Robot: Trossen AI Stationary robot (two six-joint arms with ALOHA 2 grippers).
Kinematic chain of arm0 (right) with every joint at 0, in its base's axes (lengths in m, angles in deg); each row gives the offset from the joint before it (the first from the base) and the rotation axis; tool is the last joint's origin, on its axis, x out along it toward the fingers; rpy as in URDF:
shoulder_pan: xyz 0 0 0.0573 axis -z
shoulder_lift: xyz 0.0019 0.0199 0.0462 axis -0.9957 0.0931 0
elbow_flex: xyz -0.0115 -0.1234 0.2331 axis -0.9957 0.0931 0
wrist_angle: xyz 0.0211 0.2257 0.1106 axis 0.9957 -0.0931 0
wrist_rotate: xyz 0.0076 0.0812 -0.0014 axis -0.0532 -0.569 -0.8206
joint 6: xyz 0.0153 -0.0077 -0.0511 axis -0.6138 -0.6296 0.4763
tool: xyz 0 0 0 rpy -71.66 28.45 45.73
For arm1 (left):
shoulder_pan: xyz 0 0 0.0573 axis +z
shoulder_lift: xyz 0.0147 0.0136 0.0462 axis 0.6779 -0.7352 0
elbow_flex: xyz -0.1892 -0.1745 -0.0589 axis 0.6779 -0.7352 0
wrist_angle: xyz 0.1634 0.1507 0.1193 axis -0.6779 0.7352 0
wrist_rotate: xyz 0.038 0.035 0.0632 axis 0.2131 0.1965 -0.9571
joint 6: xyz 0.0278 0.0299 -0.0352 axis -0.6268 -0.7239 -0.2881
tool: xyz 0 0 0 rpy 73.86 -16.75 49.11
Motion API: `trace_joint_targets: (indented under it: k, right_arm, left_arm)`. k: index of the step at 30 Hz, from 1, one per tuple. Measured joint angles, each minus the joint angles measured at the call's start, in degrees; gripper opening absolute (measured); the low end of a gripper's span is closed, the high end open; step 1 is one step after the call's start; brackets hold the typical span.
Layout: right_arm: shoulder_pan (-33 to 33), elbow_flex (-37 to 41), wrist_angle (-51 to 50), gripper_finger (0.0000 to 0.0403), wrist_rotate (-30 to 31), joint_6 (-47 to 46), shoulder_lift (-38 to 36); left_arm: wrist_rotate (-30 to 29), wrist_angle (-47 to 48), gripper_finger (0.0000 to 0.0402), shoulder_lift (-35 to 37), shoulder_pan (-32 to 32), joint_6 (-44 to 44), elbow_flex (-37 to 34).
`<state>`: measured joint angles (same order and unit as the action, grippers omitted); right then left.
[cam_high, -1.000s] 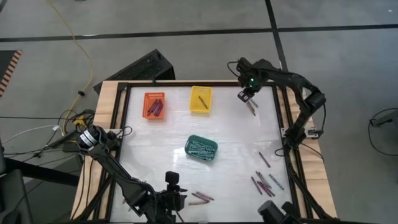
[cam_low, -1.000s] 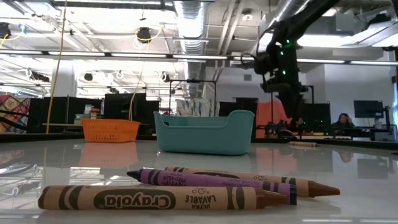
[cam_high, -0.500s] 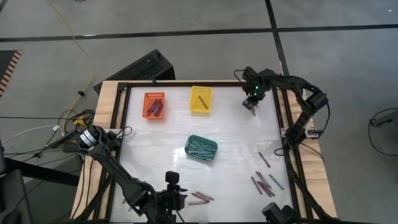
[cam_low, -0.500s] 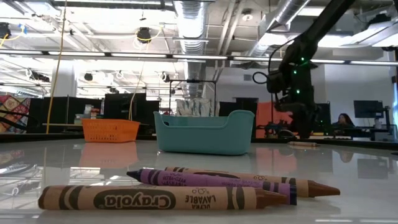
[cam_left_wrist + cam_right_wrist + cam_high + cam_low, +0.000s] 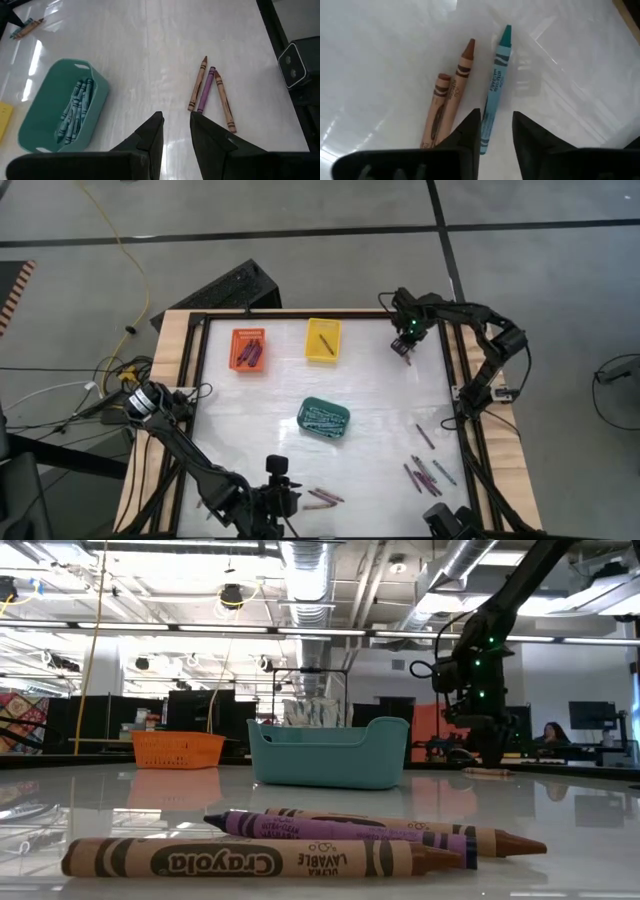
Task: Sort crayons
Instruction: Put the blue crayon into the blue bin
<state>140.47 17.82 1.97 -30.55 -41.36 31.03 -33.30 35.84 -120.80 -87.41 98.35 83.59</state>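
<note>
My right gripper [image 5: 404, 350] points down at the table's far right, open over three crayons: a teal crayon [image 5: 495, 80] and two brown crayons [image 5: 449, 95] lying flat side by side. The teal crayon's near end lies between the fingers, close to one of them. My left gripper [image 5: 176, 127] hovers open and empty above the near edge, short of two brown crayons and a purple crayon [image 5: 209, 92]. The teal basket [image 5: 324, 418] at mid-table holds several teal crayons [image 5: 75, 107]. My right gripper comes from above, pointing down, with its fingers on either side of the teal crayon's near end [image 5: 485, 135]. Whether a finger touches it, I cannot tell. The crayon lies flat on the table.
An orange basket [image 5: 248, 348] with crayons and a yellow basket [image 5: 322, 339] holding one crayon stand at the far side. Several loose crayons [image 5: 428, 472] lie near the right edge. A black frame [image 5: 455, 370] borders the white tabletop.
My right gripper has come down and a little toward the table's near right, onto the crayons at the far right, which it now covers in the high view. It has stayed pointing down. The crayons have not moved.
</note>
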Motion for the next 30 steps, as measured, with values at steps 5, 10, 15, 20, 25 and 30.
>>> trace_joint_targets:
  k: [5, 10, 15, 20, 25, 30]
  right_arm:
    - [0.66, 0.18, -0.06, 0.0072, -0.04, 0.12, 0.02]
    - [0.56, 3.37, 2.53, 0.0052, -1.26, 0.03, -0.1]
    - [0.64, 7.1, 4.68, 0.0047, -0.99, -0.18, -0.28]
    - [0.56, 7.22, 4.54, 0.0017, -0.26, -1.51, -1.43]
    - [0.49, 6.39, 1.78, 0.0005, 0.39, -2.8, -5.24]
    - [-1.34, 4.37, -0.39, 0.0002, 2.08, -3.25, -11.38]
  left_arm:
    - [-0.01, -0.05, 0.0087, 0.0, 0.0, 0.46, 0.0]
    - [0.0, -0.28, 0.0087, 0.0, 0.0, 0.61, 0.0]
    - [0.03, -1.02, 0.0087, 0.0, -0.17, 0.6, 0.0]
    - [0.19, -1.07, 0.0087, 0.0, -0.22, 0.57, 0.0]
    - [0.22, -1.0, 0.0087, 0.0, -0.22, 0.45, 0.0]
    - [0.4, 0.93, 0.0087, 0.0, -0.22, 0.55, 0.0]
